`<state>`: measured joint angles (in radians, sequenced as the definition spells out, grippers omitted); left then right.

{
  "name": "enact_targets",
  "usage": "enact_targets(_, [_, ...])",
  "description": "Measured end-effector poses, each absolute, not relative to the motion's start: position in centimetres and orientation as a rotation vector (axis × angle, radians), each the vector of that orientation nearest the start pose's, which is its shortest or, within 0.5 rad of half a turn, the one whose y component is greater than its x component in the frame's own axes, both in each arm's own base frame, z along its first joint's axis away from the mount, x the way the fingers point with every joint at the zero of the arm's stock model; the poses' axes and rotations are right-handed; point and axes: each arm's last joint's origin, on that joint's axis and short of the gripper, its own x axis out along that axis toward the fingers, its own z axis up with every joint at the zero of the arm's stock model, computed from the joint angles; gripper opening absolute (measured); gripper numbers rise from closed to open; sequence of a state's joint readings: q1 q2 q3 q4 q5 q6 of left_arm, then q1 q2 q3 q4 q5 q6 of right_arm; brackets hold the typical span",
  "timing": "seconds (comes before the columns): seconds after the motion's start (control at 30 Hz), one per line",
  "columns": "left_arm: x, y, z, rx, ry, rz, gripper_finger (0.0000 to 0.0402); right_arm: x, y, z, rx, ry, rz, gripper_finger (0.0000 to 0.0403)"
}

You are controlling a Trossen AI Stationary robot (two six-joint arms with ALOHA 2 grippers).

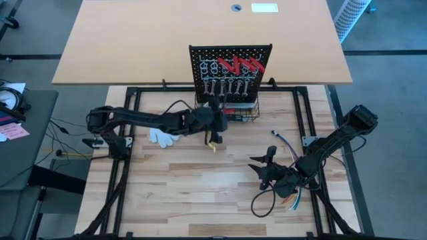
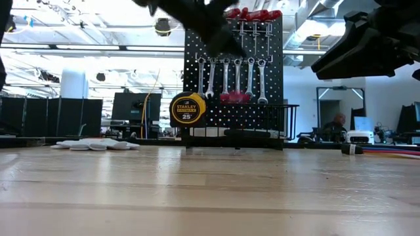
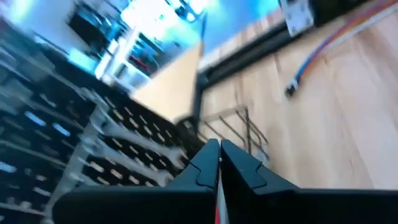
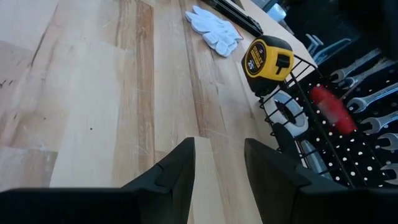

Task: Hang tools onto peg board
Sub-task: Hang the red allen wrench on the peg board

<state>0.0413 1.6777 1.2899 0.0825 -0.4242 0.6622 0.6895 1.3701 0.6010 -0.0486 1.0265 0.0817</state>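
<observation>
Clutter rings the peg board (image 1: pixel 230 67), which stands upright at twelve o'clock on the wooden table (image 1: pixel 187 193) in the high view. Silver wrenches (image 2: pixel 230 75) hang in a row across its middle, red-handled pliers (image 2: pixel 252 14) along its top, and a black wire basket (image 2: pixel 262 118) sits at its base. In the low view a yellow tape measure (image 2: pixel 188 109) stands just in front of the board, at about nine o'clock from the basket, covering part of the panel's lower corner. A white glove (image 1: pixel 162 137) lies flat on the table at about eight o'clock from the board. A bundle of coloured wires (image 1: pixel 283 140) lies at about four o'clock from it, well apart.

The left gripper (image 1: pixel 215 133) reaches in from nine o'clock and hovers just before the basket, its arm crossing the board's upper face in the low view and hiding some pegs. Its fingers (image 3: pixel 208 165) are pressed together — a sliver of red shows between them in its wrist view, but what that is cannot be told through the blur.

The right gripper (image 1: pixel 261 168) waits at five o'clock of the table, well clear of the board. Its fingers (image 4: pixel 177 171) stand parted with bare wood showing between them — nothing is held.
</observation>
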Motion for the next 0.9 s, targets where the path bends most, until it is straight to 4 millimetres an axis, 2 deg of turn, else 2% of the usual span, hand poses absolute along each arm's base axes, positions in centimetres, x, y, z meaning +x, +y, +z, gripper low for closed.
enact_targets(0.1, [38.0,-0.3,32.6,0.755,0.405,0.325,0.0003,20.2,13.5,17.5,-0.543,0.522,-0.338,0.0147])
enact_targets(0.17, [37.3,-2.5,33.7,0.756,0.404,0.268,0.0002,20.2,13.5,17.5,-0.543,0.522,-0.338,0.0147])
enact_targets(0.23, [36.5,-4.8,33.9,0.727,0.425,0.2,0.0002,20.2,13.5,17.4,-0.542,0.523,-0.335,0.0147])
enact_targets(0.3, [35.8,-7.1,33.2,0.687,0.467,0.135,0.0002,20.2,13.5,17.4,-0.538,0.522,-0.335,0.0147])
enact_targets(0.47, [34.1,-12.9,29.9,0.589,0.559,0.05,0.0002,20.2,13.5,17.5,-0.536,0.522,-0.335,0.0147])
enact_targets(0.57, [33.3,-16.4,27.2,0.595,0.599,0.046,0.0002,20.4,13.3,17.5,-0.528,0.523,-0.343,0.0147])
enact_targets(0.67, [32.9,-19.0,24.8,0.629,0.618,0.067,0.0002,20.5,13.1,17.5,-0.517,0.522,-0.354,0.0147])
enact_targets(0.77, [33.1,-20.5,22.1,0.671,0.651,0.127,0.0002,20.6,13.0,17.5,-0.5,0.521,-0.363,0.0147])
enact_targets(0.9, [33.9,-20.8,18.9,0.669,0.661,0.297,0.0003,20.6,13.0,17.5,-0.492,0.521,-0.365,0.0147])
